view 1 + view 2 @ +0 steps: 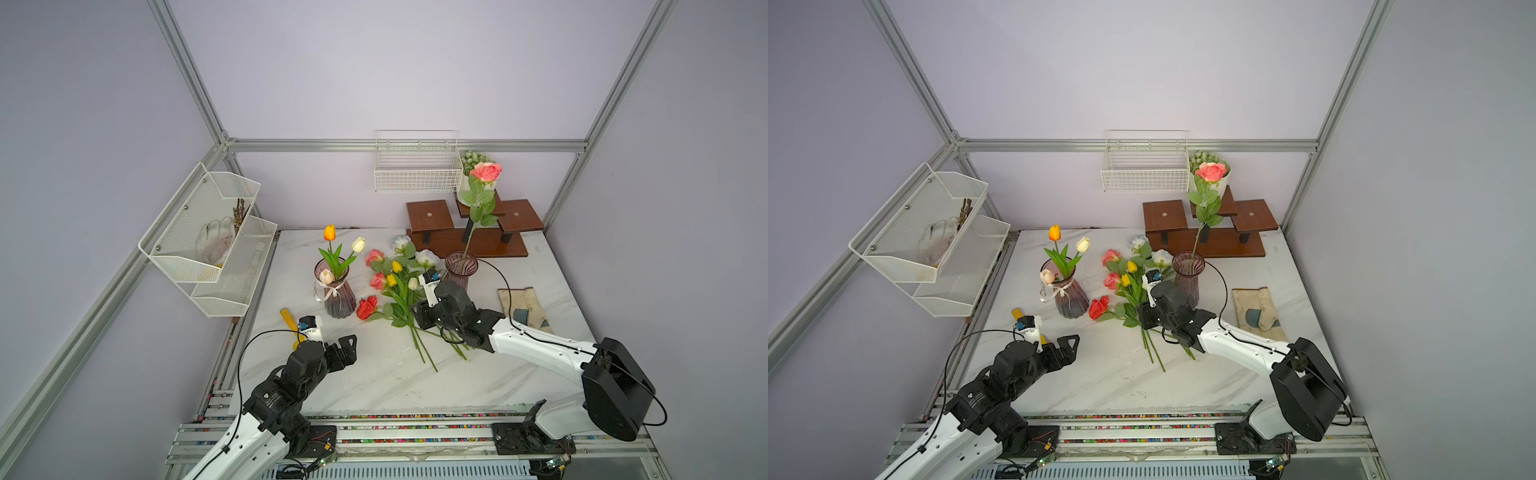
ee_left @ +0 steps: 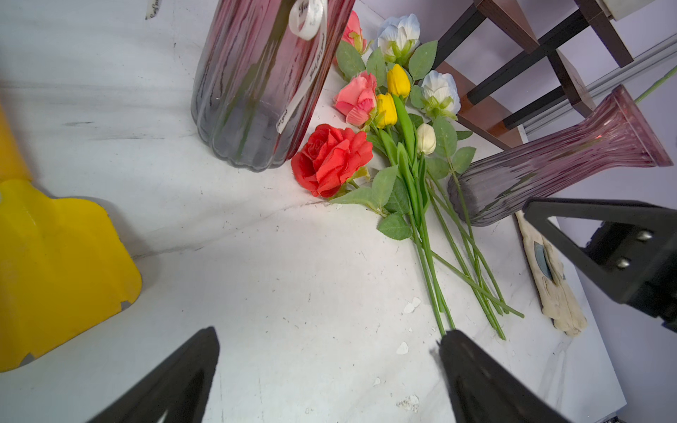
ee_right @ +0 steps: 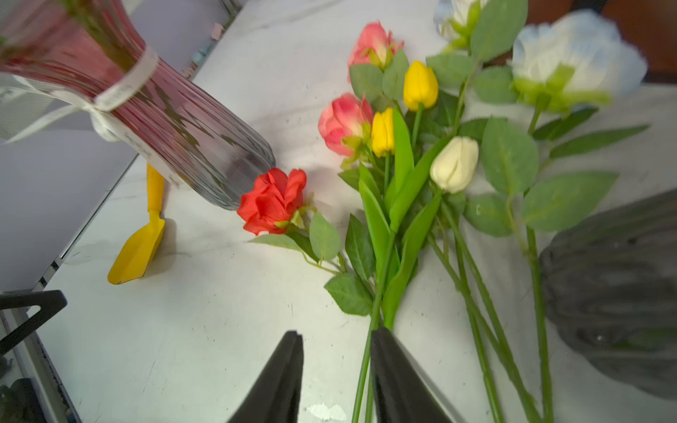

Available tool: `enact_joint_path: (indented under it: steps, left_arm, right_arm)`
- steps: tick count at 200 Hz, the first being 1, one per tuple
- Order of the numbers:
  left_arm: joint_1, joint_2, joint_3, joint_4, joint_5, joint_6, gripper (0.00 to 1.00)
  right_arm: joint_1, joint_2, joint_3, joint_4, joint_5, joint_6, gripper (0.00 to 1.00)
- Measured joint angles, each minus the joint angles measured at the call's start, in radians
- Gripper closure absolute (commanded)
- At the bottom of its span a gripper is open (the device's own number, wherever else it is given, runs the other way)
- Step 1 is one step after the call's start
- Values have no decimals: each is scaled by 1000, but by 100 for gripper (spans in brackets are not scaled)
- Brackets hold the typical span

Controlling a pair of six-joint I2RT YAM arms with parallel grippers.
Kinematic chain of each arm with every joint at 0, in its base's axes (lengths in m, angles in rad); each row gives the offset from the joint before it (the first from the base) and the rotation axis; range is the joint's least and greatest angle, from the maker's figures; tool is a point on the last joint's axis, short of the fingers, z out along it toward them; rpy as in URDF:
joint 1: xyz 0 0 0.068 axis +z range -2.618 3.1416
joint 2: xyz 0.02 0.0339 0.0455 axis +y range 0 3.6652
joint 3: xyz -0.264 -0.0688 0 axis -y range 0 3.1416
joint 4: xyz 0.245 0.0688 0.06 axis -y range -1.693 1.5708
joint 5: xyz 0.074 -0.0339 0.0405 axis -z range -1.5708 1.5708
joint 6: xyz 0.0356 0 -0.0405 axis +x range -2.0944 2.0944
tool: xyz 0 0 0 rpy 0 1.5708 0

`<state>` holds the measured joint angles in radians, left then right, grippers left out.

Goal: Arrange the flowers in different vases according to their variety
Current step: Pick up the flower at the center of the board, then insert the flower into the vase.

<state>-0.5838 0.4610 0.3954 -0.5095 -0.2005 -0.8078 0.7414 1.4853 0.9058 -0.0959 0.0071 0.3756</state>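
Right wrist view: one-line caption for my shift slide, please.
Right gripper straddles the tulip stems lying on the table, jaws apart; ribboned vase and red rose beyond.

My 2 arms are built alike: long links in glossy white shells, joints in matt black housings. My left arm (image 1: 245, 449) carries a black motor block (image 1: 272, 401) with small white print, too small to read. My right arm (image 1: 540, 349) bends at a big rounded black housing (image 1: 615, 390). A thin black cable (image 1: 257, 338) arcs over each arm. Each wrist wears a white camera mount (image 1: 311, 330) topped by a blue-and-black block. My left gripper (image 2: 329, 331) and right gripper (image 3: 336, 331) have black, wedge-shaped fingers (image 2: 176, 377) tapering to blunt tips. Seen side-on, a finger is an open triangular frame (image 2: 586, 209) fixed with 2 silver screws (image 2: 644, 234).
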Motion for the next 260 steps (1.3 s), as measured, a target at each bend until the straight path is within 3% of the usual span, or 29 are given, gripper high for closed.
enact_joint_path:
  steps: [13,53,113,140,172,201,260]
  left_arm:
    - [0,4,0,4,0,0,2]
    - [0,16,0,17,4,0,2]
    - [0,12,0,21,4,0,2]
    - [0,0,0,19,4,0,2]
    - [0,-21,0,11,3,0,2]
    - [0,-53,0,-3,2,0,2]
    - [0,-188,-2,-66,-24,-1,2]
  right_arm:
    - [0,55,31,-54,3,4,80]
    - [0,229,125,-148,-5,5,80]
    - [0,357,211,-185,-8,4,77]
    - [0,381,227,-190,-13,4,84]
    - [0,382,233,-193,-15,5,100]
    - [0,343,216,-202,-14,7,100]
    - [0,93,156,-87,-96,13,100]
